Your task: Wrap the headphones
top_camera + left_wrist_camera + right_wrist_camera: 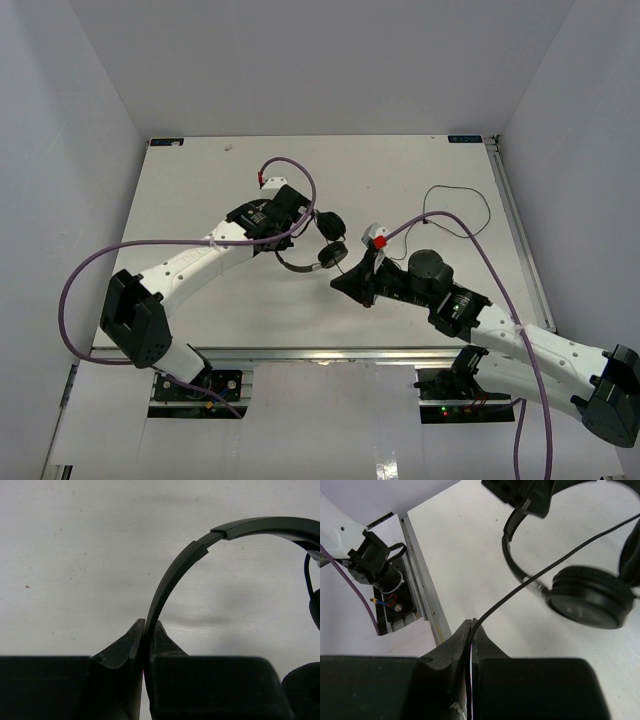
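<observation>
The black headphones (325,245) are at the table's middle. My left gripper (303,222) is shut on the thin headband (170,580), which arcs up and right from the jaws (146,630). One padded earcup (302,690) shows at the lower right of the left wrist view. My right gripper (340,282) is just right of the headphones, shut on the thin black cord (545,575), which runs taut from the jaws (471,625) up to the right past an earcup (590,597). The rest of the cord (455,188) lies looped at the back right.
An aluminium rail (320,355) runs along the table's near edge. Purple robot cables (90,260) arch over both arms. White walls close the left, right and back. The left arm's base (370,560) shows beyond the rail in the right wrist view.
</observation>
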Action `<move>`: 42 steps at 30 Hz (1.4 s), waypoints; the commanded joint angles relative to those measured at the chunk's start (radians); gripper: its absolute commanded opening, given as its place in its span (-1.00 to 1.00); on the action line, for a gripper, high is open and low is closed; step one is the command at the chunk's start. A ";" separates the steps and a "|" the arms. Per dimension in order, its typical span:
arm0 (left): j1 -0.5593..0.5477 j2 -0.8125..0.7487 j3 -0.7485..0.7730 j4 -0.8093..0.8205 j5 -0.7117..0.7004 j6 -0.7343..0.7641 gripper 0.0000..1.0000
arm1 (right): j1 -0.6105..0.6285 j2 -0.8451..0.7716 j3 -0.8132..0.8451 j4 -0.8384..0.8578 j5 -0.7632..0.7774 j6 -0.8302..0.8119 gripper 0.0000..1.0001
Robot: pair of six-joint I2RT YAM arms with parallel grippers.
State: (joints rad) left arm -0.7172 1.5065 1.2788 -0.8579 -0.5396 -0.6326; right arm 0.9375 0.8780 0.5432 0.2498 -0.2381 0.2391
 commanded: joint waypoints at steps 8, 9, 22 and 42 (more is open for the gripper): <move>0.019 -0.177 0.062 0.090 0.034 -0.022 -1.00 | 0.097 0.092 -0.105 0.215 0.144 0.014 -0.85; 0.019 -0.192 0.058 0.101 0.044 -0.025 -1.00 | 0.102 0.103 -0.104 0.218 0.153 0.010 -0.85; 0.022 -0.307 0.011 0.155 -0.015 -0.049 -1.00 | 0.163 0.166 -0.091 0.278 0.192 -0.020 -0.85; 0.032 -0.401 -0.053 0.138 0.014 -0.012 -1.00 | 0.261 0.294 -0.139 0.409 0.426 -0.146 -0.85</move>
State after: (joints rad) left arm -0.6893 1.2064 1.2356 -0.7362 -0.5505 -0.6499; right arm 1.1942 1.1362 0.4435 0.5342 0.1111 0.1570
